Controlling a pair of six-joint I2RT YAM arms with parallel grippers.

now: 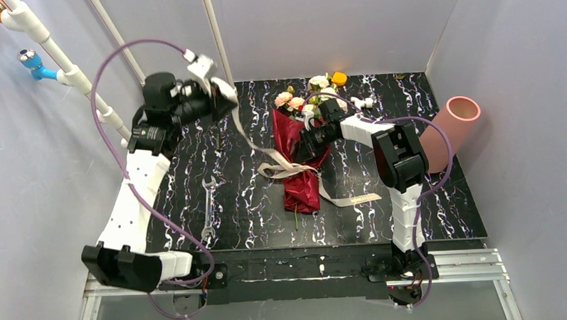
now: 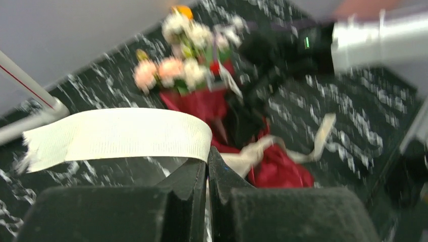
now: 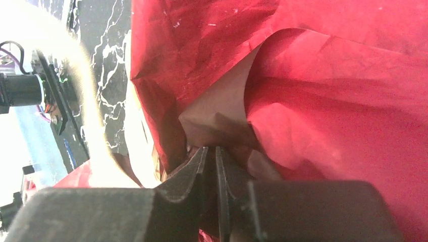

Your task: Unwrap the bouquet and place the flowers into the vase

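The bouquet (image 1: 300, 175) lies in the middle of the black marbled mat, wrapped in maroon paper (image 3: 328, 101). Its cream and pink flowers (image 1: 301, 99) point to the back. My left gripper (image 1: 225, 98) is raised at the back left, shut on the beige ribbon (image 2: 116, 133), which trails down to the bundle (image 1: 250, 141). My right gripper (image 1: 308, 143) presses into the paper's upper right side; its jaws (image 3: 211, 148) are nearly together on a fold of paper. The salmon vase (image 1: 450, 129) stands at the right edge, mouth up.
A steel wrench (image 1: 209, 205) lies on the mat in front of the left arm. White pipes (image 1: 56, 61) run along the left wall. A small orange object (image 1: 339, 78) sits behind the flowers, and a white fitting (image 1: 364, 100) to their right. Grey walls enclose three sides.
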